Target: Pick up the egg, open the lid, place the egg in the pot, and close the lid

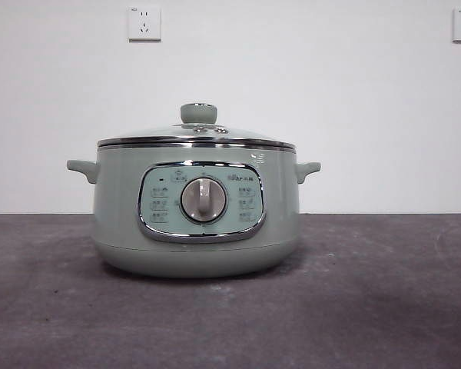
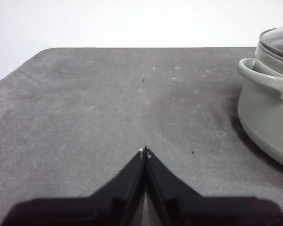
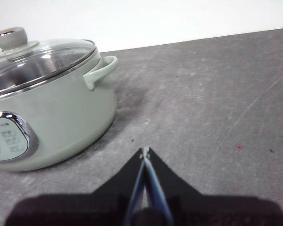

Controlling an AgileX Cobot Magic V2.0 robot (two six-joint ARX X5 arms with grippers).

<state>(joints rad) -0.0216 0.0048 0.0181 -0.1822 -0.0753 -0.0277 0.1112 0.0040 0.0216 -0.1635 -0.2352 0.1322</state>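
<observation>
The round sage-green pot (image 1: 196, 223) sits mid-tabletop (image 1: 384, 307) on rough grey matte, glass lid (image 1: 197, 137) seated on it. Left gripper (image 2: 145, 151) and right gripper (image 3: 145, 151) — jaws pressed together, holding nothing — flank it.

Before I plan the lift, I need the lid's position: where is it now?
The lid sits closed on the pot, central on the table in the front view, below the wall socket; neither claw is near it.
</observation>
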